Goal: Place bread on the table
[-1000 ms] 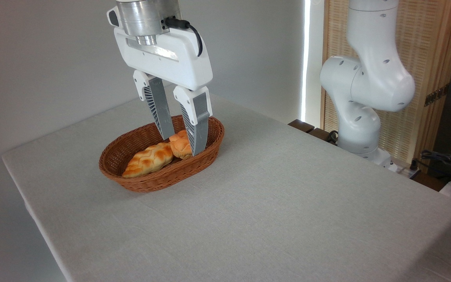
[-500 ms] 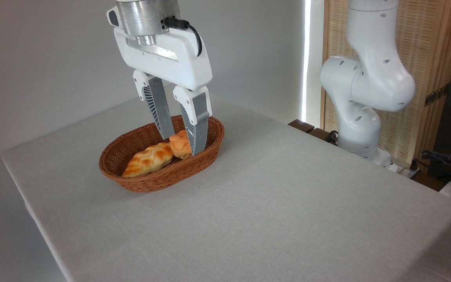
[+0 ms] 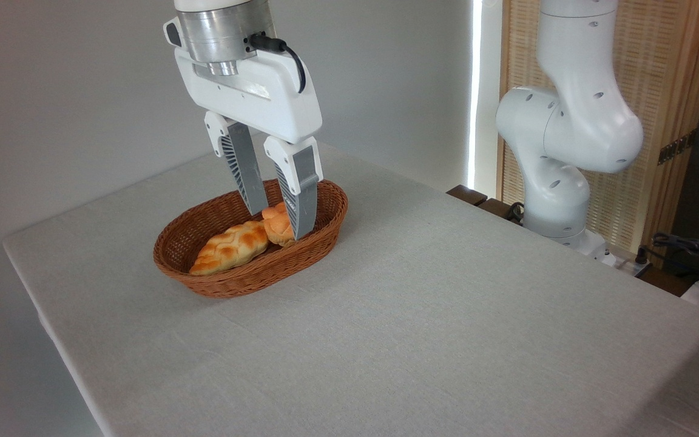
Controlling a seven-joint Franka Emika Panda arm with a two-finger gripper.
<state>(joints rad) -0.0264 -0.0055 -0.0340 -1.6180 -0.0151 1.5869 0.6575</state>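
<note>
Sitting in the basket [image 3: 216, 282], the bread [image 3: 276, 223] is below the gripper [image 3: 280, 224] fingers.

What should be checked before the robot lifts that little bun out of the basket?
1. Fingers on either side of the bun: not ok, they are still above it.
2. Gripper firmly shut on the bun: cannot tell.
3. Bun clear of the loaf: not ok, they touch.
4. Fingers clear of the basket rim: cannot tell.
5. Bare table to set the bun on: ok.
</note>
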